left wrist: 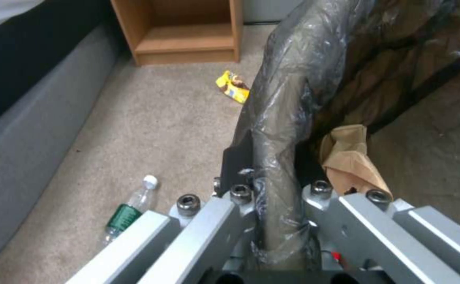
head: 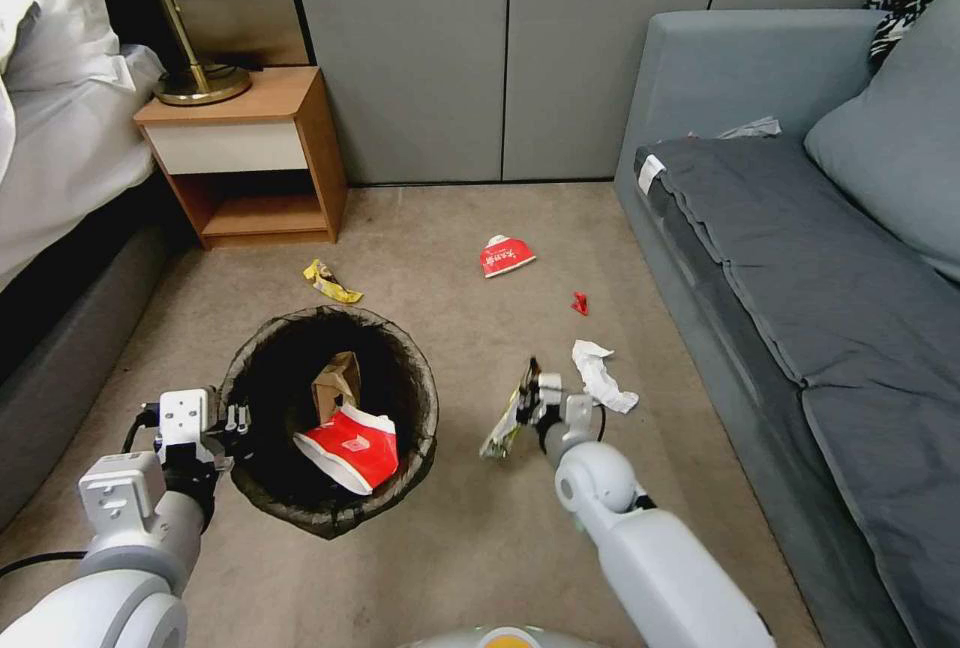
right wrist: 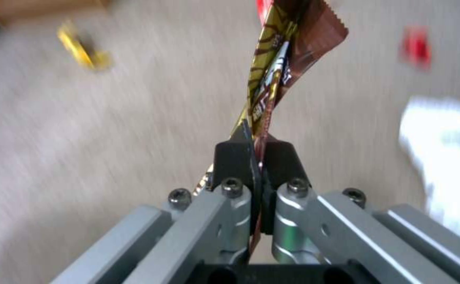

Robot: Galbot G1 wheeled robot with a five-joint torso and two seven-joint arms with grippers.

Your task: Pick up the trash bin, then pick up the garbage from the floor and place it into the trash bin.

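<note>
1. At lower left of the head view, left gripper clamping the near-left rim of the trash bin; in the left wrist view, fingers pressing together on the bag-covered rim, one outside, one inside.
2. Sitting centre-left on the carpet, bin already holding a red-and-white carton and a crumpled brown paper bag.
3. Lying just above the bin, toward the bedside table, a yellow wrapper, not yet collected; showing in the left wrist view, a plastic bottle on the floor beside the bed base.
4. Right of the bin at lower centre, right gripper pinching a shiny snack wrapper edge-on, wrapper hanging beside the bin's outer wall rather than over the opening; in the right wrist view, pads squeezing flat on the foil.
5. Judging the step: carrying this wrapper to the bin. Next move likely calling for swinging left and rising enough to clear the rim before letting go.
6. Farther right and above, crumpled white paper, a small red scrap and a second red-and-white carton waiting on the carpet near the sofa.
</note>
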